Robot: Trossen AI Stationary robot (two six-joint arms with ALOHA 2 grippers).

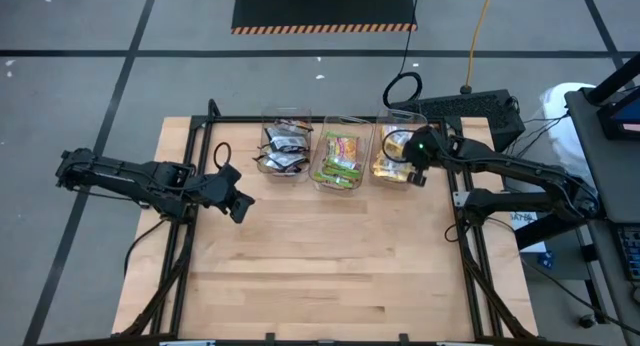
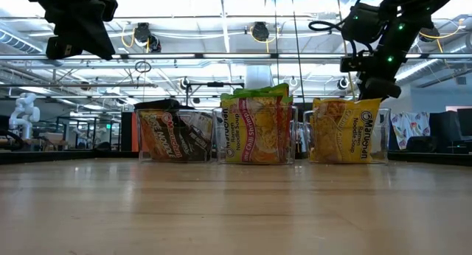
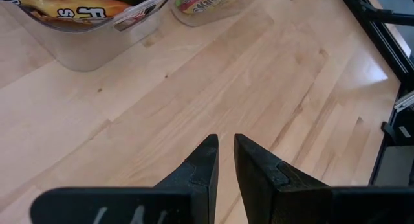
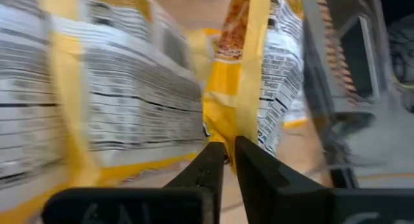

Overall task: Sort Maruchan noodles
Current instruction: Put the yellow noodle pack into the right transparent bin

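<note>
Pale wooden planks made up the bench (image 1: 330,266), ringed by a dark metal frame, and along its far edge three clear plastic bins stood in a row. First bin (image 1: 285,146), toward the far left, held the black-and-red Maruchan packets (image 2: 171,135). Middle bin (image 1: 342,156) carried the lime-green and pink packets (image 2: 257,128), standing upright and poking above the rim. Third bin (image 1: 397,146), toward the far right, was packed with the yellow-orange packets (image 2: 345,130).

Over at that third bin, the right pincer (image 4: 226,154) was down among the yellow packets, its dark fingers nearly together with only a thin gap, and the edge of a yellow packet (image 4: 246,75) sat right at the tips. Whether it actually had hold of that packet, I could not tell.

Meanwhile the left pincer (image 3: 226,153) hovered above bare wood near the left edge of the bench, just short of the black-packet bin, fingers drawn close with a narrow slit between them and nothing in its grasp.
</note>
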